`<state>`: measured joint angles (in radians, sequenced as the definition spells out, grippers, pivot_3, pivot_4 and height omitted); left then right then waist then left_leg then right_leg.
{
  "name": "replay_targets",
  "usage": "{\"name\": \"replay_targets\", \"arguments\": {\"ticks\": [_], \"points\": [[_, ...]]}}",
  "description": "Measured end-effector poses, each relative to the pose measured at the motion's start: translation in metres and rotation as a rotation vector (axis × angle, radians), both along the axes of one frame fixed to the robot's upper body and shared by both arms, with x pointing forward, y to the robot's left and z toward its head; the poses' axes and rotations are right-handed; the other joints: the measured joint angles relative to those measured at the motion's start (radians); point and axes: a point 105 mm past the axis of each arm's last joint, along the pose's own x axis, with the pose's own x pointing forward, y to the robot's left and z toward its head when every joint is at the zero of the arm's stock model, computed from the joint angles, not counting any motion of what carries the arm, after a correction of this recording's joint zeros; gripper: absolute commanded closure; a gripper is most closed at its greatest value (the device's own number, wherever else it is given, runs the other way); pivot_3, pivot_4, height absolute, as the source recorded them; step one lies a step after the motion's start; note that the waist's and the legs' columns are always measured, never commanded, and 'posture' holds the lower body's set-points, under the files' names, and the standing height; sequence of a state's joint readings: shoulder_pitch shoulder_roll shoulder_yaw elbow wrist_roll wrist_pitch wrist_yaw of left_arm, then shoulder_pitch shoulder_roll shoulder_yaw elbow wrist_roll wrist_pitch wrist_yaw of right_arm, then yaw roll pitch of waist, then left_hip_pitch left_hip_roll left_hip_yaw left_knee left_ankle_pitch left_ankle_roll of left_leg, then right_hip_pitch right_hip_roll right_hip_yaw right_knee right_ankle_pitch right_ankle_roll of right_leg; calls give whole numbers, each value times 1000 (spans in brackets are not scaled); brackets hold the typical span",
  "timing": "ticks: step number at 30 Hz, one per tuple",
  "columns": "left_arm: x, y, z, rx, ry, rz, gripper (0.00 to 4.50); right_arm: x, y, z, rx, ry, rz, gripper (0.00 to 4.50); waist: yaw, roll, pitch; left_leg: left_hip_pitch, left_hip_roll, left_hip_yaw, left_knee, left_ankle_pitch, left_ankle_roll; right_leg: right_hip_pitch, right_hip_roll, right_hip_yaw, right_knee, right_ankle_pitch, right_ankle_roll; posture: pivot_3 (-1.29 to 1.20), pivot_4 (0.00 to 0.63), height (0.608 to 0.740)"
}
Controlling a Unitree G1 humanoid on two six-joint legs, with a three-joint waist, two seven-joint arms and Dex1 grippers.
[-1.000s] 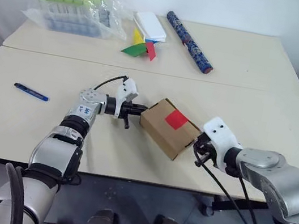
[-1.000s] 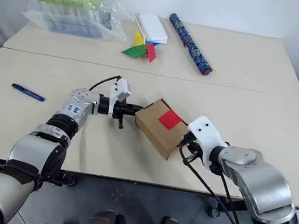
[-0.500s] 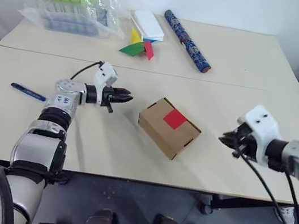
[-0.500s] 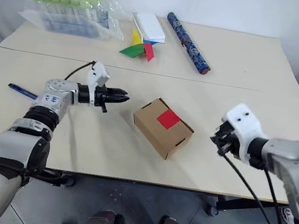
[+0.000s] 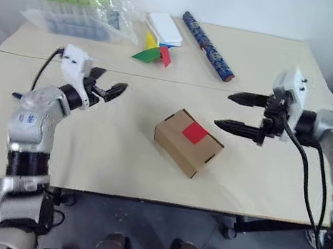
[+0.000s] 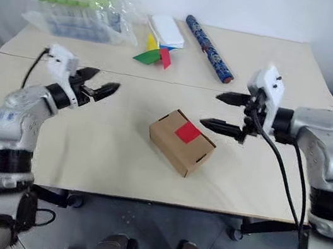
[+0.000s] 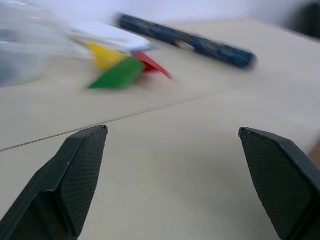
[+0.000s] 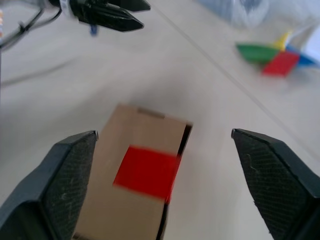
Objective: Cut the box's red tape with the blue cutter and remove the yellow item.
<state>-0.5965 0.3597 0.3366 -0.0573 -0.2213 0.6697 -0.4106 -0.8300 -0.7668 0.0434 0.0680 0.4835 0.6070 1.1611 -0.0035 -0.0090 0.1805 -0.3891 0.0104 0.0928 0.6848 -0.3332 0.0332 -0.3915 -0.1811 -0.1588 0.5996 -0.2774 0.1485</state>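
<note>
Beside the box (image 5: 188, 142), both the left gripper (image 5: 111, 87) and right gripper (image 5: 236, 112) have released, lifted away, fingers spread.

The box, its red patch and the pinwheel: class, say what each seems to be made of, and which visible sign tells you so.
The box: plain brown cardboard, matt, with folded flap edges; probably corrugated, though no fluting shows. The red tape: a thin flat square lying flush over the lid edge, likely adhesive plastic or paper. The pinwheel: flat, sharply creased blades in green, yellow and red, apparently coloured paper.
</note>
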Motion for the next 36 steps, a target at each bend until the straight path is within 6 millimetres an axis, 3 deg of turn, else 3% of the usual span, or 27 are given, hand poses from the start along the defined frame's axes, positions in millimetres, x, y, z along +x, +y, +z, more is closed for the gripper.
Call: {"name": "replay_targets", "arguments": {"ticks": [3,7,12,19,27,36], "points": [[0,16,-4,-49,12,212,43,8,10,-7,10,13,64,13,2,0,0,-1,0,0,0,0,-1,-1,0,-1,1,0,0,0,150,740],[-9,43,0,-80,-11,579,43,20,24,-1,25,-13,105,13,4,0,0,-1,0,-1,0,0,-1,0,0,0,1,0,0,0,150,740],[-22,66,-13,-208,55,940,43,26,44,-5,47,4,180,13,7,0,0,-1,0,-1,0,0,-1,0,0,-2,1,0,0,0,150,740],[-26,81,-34,-336,218,1139,43,27,67,6,134,-2,281,13,3,0,0,-1,0,-1,0,0,-1,-1,0,-2,1,0,0,0,150,740],[-18,95,-51,-423,309,1274,43,28,66,1,135,5,281,13,5,0,0,-2,0,-1,0,0,-1,-1,0,-2,1,0,0,0,150,740],[1,101,-64,-443,367,1304,43,27,63,-5,143,35,279,13,2,0,0,-1,0,-1,0,0,-1,-1,0,-2,1,0,0,0,150,740]]}}
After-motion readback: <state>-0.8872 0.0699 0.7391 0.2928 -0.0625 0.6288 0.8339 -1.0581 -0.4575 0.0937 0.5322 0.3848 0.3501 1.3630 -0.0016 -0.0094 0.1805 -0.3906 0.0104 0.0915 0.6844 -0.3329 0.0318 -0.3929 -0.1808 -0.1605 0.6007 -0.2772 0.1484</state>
